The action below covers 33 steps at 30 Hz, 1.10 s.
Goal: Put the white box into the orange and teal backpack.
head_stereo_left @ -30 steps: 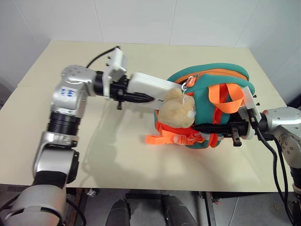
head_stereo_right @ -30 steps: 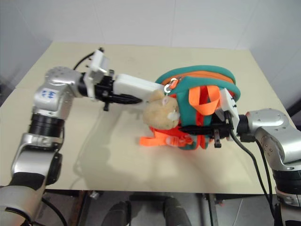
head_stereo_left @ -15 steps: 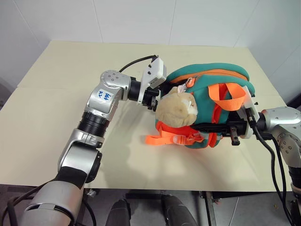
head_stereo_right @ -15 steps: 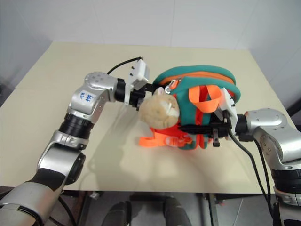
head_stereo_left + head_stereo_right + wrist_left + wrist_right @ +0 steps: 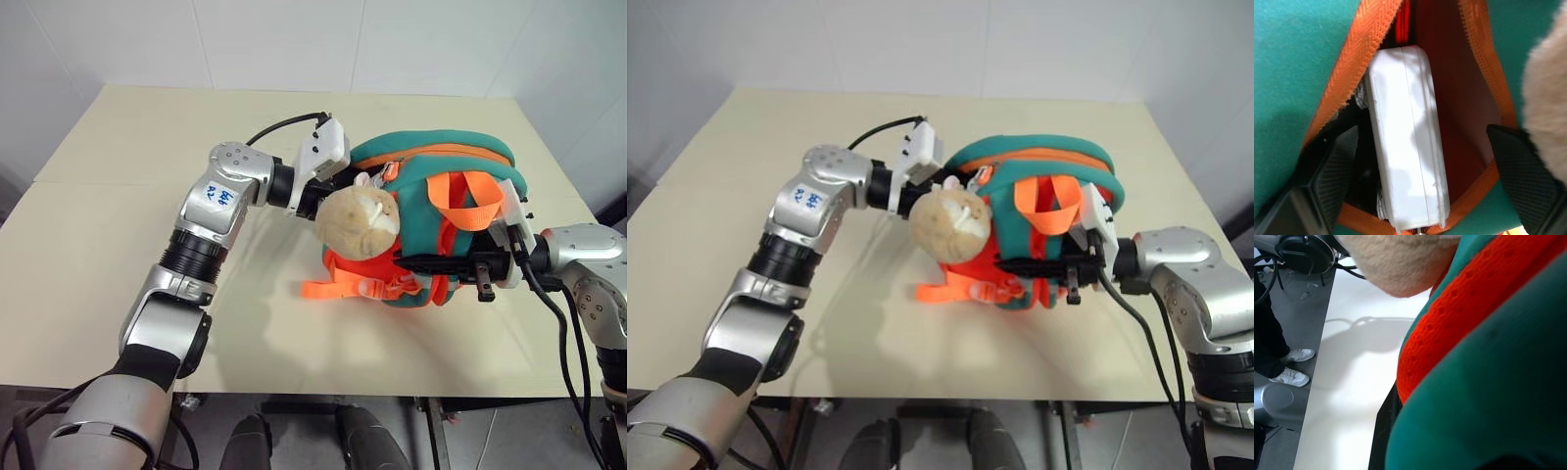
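While the orange and teal backpack [image 5: 441, 220] lies on its side on the cream bench [image 5: 118, 255], its loose orange straps [image 5: 338, 288] trail over the near part of the benchtop. Just beyond them, the right end effector [image 5: 416, 262] reaches in from the right, its black fingers drawn together and pinching the backpack's near edge. A tan plush toy [image 5: 358, 221] hangs against the backpack's front, beside the zip opening. Farther back, the left end effector [image 5: 1420, 181] sits at that opening, its fingers [image 5: 1337, 166] spread wide and gripping nothing. In the left wrist view, the white box [image 5: 1405, 132] lies inside the backpack between those parted fingers, clear of both, framed by the orange-trimmed mouth and red lining. Past the bench's edge, in the right wrist view, a person's white shoes [image 5: 1293, 367] stand on the grey floor.
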Available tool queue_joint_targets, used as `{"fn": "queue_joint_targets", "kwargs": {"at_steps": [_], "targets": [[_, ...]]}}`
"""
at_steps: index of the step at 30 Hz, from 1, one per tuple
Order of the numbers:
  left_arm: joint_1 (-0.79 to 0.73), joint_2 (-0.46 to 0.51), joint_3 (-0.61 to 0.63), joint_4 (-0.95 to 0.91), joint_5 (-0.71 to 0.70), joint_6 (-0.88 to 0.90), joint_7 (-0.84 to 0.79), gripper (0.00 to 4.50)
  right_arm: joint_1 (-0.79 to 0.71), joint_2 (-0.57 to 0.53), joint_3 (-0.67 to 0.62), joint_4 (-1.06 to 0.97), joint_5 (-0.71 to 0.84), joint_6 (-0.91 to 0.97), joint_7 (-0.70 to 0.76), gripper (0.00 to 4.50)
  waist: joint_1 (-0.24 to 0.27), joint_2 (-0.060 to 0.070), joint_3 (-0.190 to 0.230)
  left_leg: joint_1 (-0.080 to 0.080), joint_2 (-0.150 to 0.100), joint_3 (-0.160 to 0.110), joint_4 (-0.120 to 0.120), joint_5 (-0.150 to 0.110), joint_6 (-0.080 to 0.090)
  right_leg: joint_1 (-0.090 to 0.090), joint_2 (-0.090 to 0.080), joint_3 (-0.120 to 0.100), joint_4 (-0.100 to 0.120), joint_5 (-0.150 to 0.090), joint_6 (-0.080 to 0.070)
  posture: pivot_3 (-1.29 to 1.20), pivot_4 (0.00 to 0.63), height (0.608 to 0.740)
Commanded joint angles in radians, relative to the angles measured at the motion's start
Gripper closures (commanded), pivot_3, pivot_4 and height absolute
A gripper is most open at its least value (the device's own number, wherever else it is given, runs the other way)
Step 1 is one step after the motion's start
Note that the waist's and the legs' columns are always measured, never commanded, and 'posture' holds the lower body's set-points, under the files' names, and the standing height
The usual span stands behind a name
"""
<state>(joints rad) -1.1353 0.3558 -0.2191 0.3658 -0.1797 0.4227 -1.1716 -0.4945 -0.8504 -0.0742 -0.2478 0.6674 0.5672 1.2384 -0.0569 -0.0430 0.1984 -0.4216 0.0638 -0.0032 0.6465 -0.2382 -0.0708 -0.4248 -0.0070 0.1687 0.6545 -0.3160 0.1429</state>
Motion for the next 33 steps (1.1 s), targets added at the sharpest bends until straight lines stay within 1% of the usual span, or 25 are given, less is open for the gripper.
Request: {"fn": "queue_joint_targets", "kwargs": {"at_steps": [1,5,9,16,21,23,25,28,31,33], "targets": [[-0.007,0.066,0.051,-0.126,-0.038,0.068,-0.007,0.04,0.011,-0.002,-0.012,-0.042,0.01,-0.004,-0.006,4.5,-0.001,0.0,0.0,0.0,0.0,0.0,0.0,0.0,0.0,0.0,0.0,0.0,0.0,0.0,0.0,0.0,0.15,0.74],[0.025,0.124,0.071,-0.227,-0.082,0.137,-0.02,0.04,0.025,-0.006,-0.019,-0.056,0.016,0.001,-0.011,4.5,0.0,0.001,0.0,0.0,0.0,0.0,-0.001,0.0,0.0,0.0,0.0,0.0,0.0,0.0,0.0,0.0,0.15,0.74],[0.057,0.17,0.128,-0.328,-0.157,0.229,-0.015,0.04,0.029,-0.009,-0.021,-0.058,0.019,0.003,-0.01,4.5,0.001,0.001,0.0,0.0,0.0,0.0,0.0,0.0,0.0,0.0,0.0,0.0,0.0,0.0,0.0,0.0,0.15,0.74],[0.128,0.195,0.253,-0.482,-0.308,0.387,0.068,0.04,0.031,-0.009,-0.023,-0.058,0.018,0.002,-0.011,4.5,-0.001,0.001,0.0,0.0,0.0,0.0,0.0,0.0,0.0,0.0,0.0,0.0,0.001,0.0,0.0,0.0,0.15,0.74],[0.157,0.192,0.276,-0.583,-0.382,0.491,0.154,0.04,0.033,-0.008,-0.021,-0.055,0.017,0.002,-0.011,4.5,0.0,0.001,0.0,0.001,0.0,0.0,0.001,0.0,0.0,0.0,0.0,0.0,0.001,0.0,0.0,0.0,0.15,0.74],[0.156,0.167,0.284,-0.61,-0.407,0.514,0.2,0.04,0.03,-0.006,-0.019,-0.052,0.015,0.003,-0.012,4.5,0.001,0.001,0.0,0.001,0.0,0.0,0.001,0.0,0.0,0.001,0.0,0.0,0.001,0.0,0.0,0.0,0.15,0.74],[0.158,0.123,0.274,-0.639,-0.431,0.537,0.254,0.04,0.025,-0.002,-0.013,-0.046,0.013,0.002,-0.012,4.5,0.001,0.001,0.0,0.001,0.0,0.0,0.001,0.0,0.0,0.001,0.0,0.0,0.001,0.0,0.0,0.0,0.15,0.74],[0.161,0.086,0.261,-0.676,-0.473,0.586,0.302,0.04,0.016,0.003,-0.007,-0.038,0.009,0.001,-0.012,4.5,0.002,0.001,0.0,0.001,0.0,-0.001,0.001,0.0,0.0,0.001,0.0,0.0,0.001,0.0,0.0,0.0,0.15,0.74],[0.158,0.076,0.264,-0.715,-0.546,0.665,0.326,0.04,0.005,0.005,-0.002,-0.03,0.005,0.0,-0.012,4.5,-0.003,0.001,0.0,0.001,0.0,-0.001,0.001,0.0,0.0,0.001,0.0,0.0,0.0,0.0,0.0,0.0,0.15,0.74],[0.16,0.093,0.258,-0.742,-0.599,0.724,0.323,0.04,0.001,0.006,0.001,-0.024,0.002,-0.001,-0.012,4.5,-0.005,0.001,0.0,0.002,0.0,-0.001,0.0,0.0,0.0,0.001,0.0,0.0,0.001,0.0,0.0,0.0,0.15,0.74]]}}
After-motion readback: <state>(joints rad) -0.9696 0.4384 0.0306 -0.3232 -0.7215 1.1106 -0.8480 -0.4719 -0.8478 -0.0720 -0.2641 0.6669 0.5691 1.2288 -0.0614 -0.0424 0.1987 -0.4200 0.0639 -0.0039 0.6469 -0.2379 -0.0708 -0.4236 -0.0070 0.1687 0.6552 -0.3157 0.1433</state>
